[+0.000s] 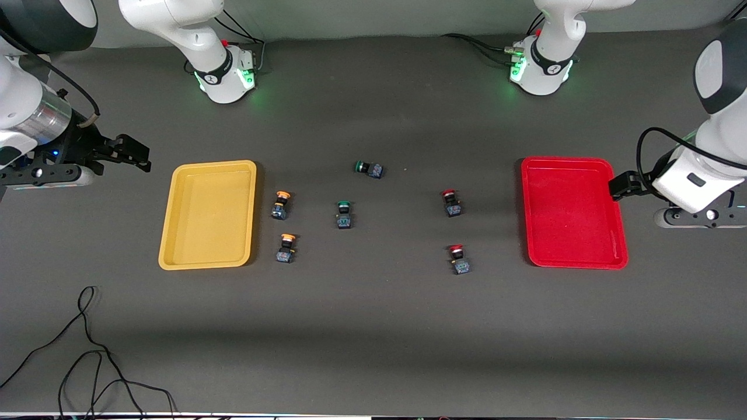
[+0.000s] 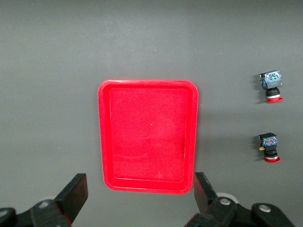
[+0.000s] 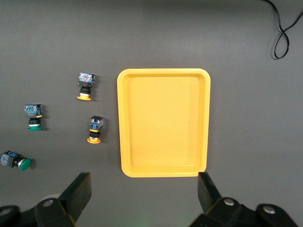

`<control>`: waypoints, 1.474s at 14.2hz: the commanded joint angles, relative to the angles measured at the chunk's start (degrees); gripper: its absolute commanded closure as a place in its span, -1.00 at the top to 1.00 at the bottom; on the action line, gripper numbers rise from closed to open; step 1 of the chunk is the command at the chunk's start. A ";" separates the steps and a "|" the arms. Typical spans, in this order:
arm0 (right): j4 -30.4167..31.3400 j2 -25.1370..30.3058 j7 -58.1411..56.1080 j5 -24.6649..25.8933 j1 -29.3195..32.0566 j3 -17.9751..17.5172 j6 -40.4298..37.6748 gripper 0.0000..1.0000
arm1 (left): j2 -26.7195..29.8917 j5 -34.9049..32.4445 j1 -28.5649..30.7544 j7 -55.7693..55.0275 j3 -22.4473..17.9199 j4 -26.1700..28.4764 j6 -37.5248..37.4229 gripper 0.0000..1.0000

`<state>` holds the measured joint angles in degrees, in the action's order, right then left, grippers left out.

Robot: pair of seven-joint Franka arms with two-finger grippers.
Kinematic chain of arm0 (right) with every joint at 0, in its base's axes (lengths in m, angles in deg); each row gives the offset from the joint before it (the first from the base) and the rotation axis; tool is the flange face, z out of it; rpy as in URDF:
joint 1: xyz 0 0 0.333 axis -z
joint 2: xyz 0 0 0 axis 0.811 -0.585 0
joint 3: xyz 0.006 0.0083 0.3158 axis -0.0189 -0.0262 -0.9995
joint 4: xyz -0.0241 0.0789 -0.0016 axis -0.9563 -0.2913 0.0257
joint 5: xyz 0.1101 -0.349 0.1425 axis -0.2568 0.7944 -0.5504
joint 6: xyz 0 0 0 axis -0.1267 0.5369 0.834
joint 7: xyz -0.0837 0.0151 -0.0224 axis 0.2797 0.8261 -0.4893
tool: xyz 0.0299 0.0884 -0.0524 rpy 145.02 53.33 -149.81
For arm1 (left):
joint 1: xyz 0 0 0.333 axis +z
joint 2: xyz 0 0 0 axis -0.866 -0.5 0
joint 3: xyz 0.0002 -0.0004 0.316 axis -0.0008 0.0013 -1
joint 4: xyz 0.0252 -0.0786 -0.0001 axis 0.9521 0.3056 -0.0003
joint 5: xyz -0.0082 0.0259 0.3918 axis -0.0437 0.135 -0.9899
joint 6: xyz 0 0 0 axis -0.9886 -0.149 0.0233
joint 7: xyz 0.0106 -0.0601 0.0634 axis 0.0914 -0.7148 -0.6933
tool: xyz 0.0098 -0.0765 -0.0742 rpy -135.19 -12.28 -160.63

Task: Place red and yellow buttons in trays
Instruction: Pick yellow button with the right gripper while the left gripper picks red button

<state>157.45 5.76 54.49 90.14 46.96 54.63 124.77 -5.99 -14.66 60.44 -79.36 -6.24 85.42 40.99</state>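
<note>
Two yellow-capped buttons (image 1: 281, 205) (image 1: 286, 247) stand beside the yellow tray (image 1: 208, 214). Two red-capped buttons (image 1: 450, 202) (image 1: 458, 258) stand beside the red tray (image 1: 572, 213). Both trays hold nothing. My right gripper (image 1: 133, 154) is open and empty, in the air off the yellow tray's outer end. Its wrist view (image 3: 143, 187) shows the yellow tray (image 3: 163, 123) and both yellow buttons (image 3: 85, 86) (image 3: 95, 129). My left gripper (image 1: 621, 185) is open and empty, off the red tray's outer end. Its wrist view (image 2: 140, 187) shows the red tray (image 2: 147, 137) and both red buttons (image 2: 271, 87) (image 2: 269, 147).
Two green-capped switches (image 1: 344, 214) (image 1: 369, 168) lie mid-table between the button pairs; they also show in the right wrist view (image 3: 33, 116) (image 3: 15, 161). A black cable (image 1: 87, 350) loops on the table near the front camera at the right arm's end.
</note>
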 commanded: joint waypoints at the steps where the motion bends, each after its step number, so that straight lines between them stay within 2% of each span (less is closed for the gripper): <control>1: -0.69 -0.22 -0.64 -0.84 2.83 -2.39 -0.84 1.00 | 0.71 -0.71 -0.44 -1.04 -0.07 -0.33 -0.21 1.00; 3: -0.51 -0.83 0.15 -1.02 1.18 -2.48 -1.36 1.00 | 0.36 -0.72 -0.71 -1.04 -0.07 -0.42 0.23 1.00; 5: 0.71 -2.67 6.36 -2.85 -1.98 -2.40 -1.02 1.00 | 0.36 -0.72 -0.79 -1.04 -0.07 -0.42 0.58 1.00; 7: 2.99 -6.17 10.94 -5.23 -5.06 -2.48 3.18 1.00 | 0.36 -0.72 -0.71 -1.04 0.01 -0.33 0.50 1.00; 10: 12.02 -11.18 20.84 -5.15 -10.24 -2.83 17.47 1.00 | 0.36 -0.63 -0.79 -1.04 0.28 -0.16 -0.38 1.00; 13: 20.64 -16.81 24.85 -4.80 -8.95 -7.13 32.69 1.00 | 0.01 -0.54 -2.37 -1.13 0.54 0.20 -0.47 1.00; 16: 27.95 -20.94 26.77 -4.80 -8.24 -10.12 46.59 1.00 | -1.56 -0.02 -6.49 -5.24 0.63 0.37 -0.29 1.00; 20: 28.14 -25.52 27.93 -4.54 -8.41 -10.22 49.17 1.00 | -6.30 0.07 -17.90 -20.16 1.07 3.35 3.73 1.00; 21: 28.14 -25.62 27.93 -4.54 -8.41 -10.22 49.17 0.94 | -7.01 0.25 -19.76 -22.20 1.16 5.36 6.53 1.00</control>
<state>185.84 -19.45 80.85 85.46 37.75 45.24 173.23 -11.30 -14.37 45.08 -95.81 -4.36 88.06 43.72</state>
